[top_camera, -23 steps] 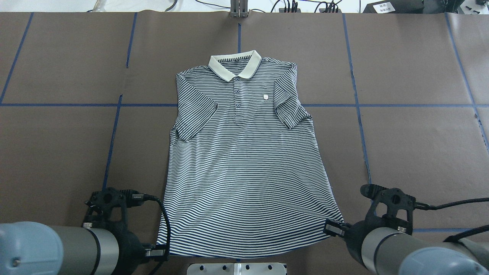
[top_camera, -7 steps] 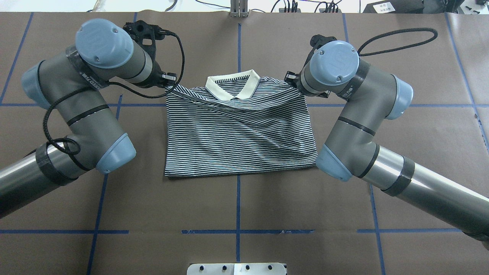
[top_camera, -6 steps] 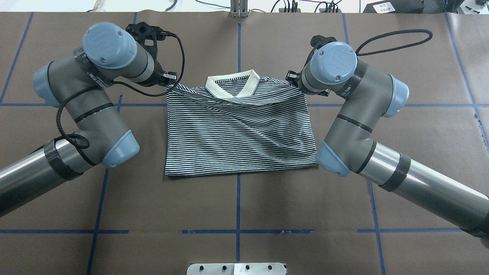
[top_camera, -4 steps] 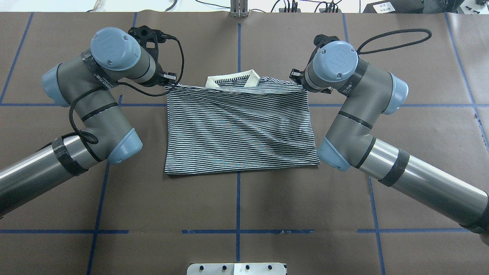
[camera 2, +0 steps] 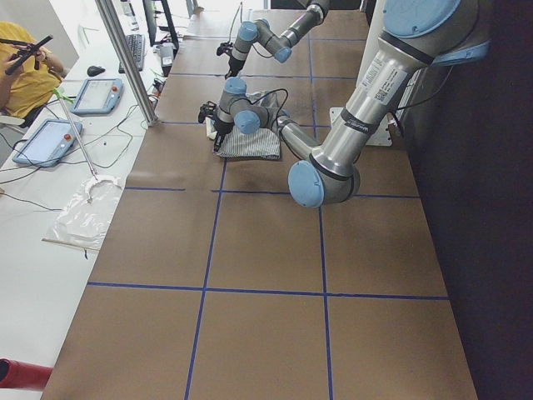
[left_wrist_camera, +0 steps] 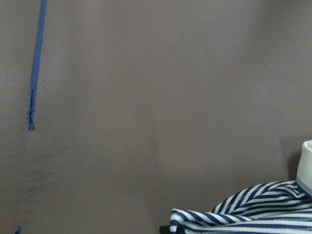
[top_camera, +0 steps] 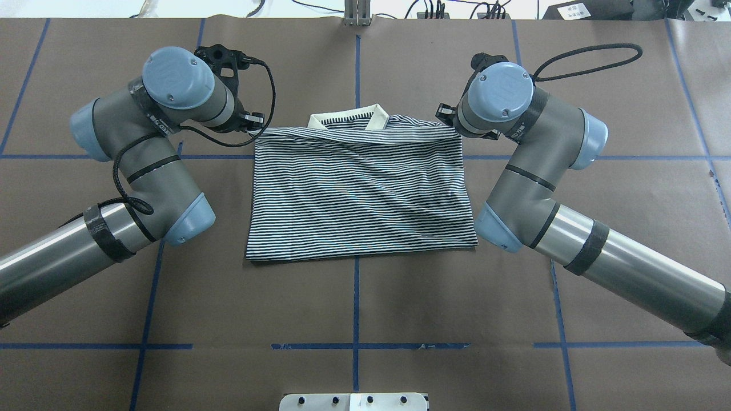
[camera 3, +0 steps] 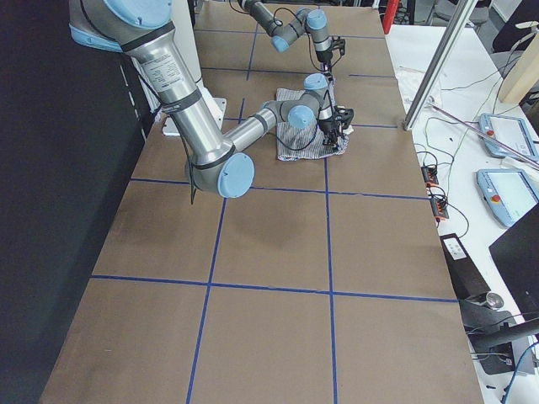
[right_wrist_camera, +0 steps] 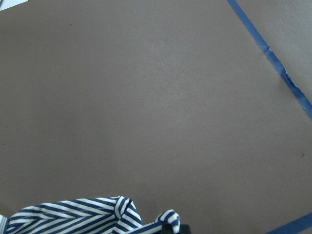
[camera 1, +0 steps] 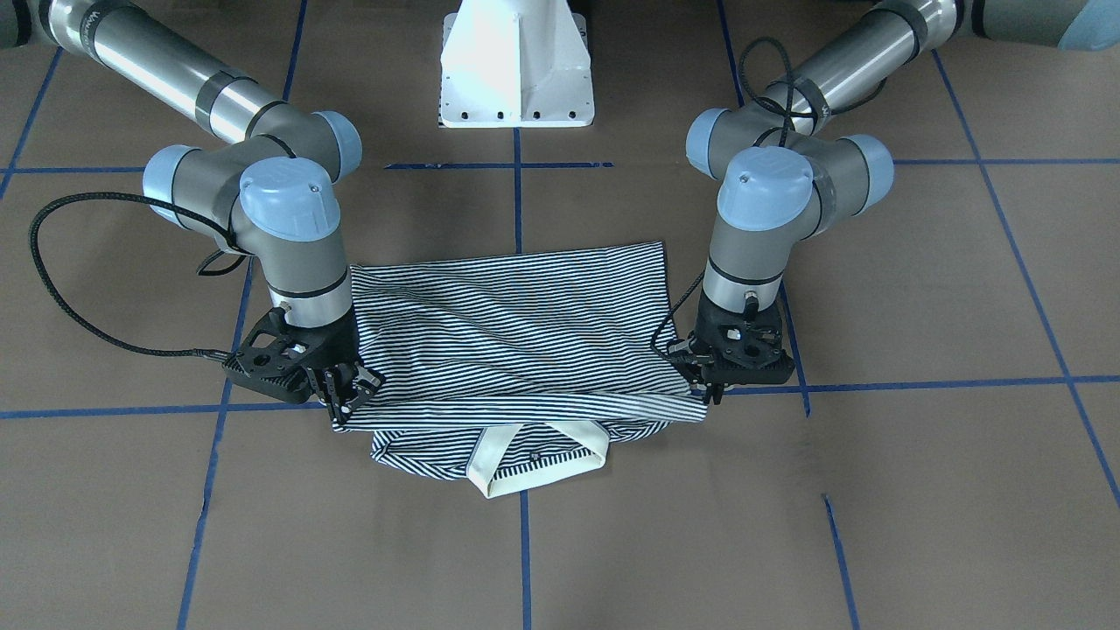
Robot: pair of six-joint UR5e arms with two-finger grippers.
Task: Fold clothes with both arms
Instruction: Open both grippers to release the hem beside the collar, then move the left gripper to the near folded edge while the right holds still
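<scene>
The striped polo shirt (top_camera: 360,194) lies folded in half on the brown table, its lower half laid over the chest. The hem runs taut just short of the cream collar (top_camera: 349,119), of which only the far edge still shows. My left gripper (top_camera: 256,121) is shut on the hem's left corner, which is on the right in the front-facing view (camera 1: 710,387). At the other corner my right gripper (top_camera: 443,114) is shut on the hem as well (camera 1: 350,395). Each wrist view shows a bunched striped corner (left_wrist_camera: 253,214) (right_wrist_camera: 73,214) over bare table, the left one also part of the collar.
Blue tape lines (top_camera: 355,297) cross the brown table cover. The white pedestal base (camera 1: 516,70) stands on the robot's side. Beyond the table's far edge a desk holds tablets (camera 2: 96,93) and cables, and a person in yellow (camera 2: 25,67) sits there.
From flat with both grippers at the hem corners, the shirt has been folded in half. Over the last second both grippers pulled the hem taut, covering most of the collar.
</scene>
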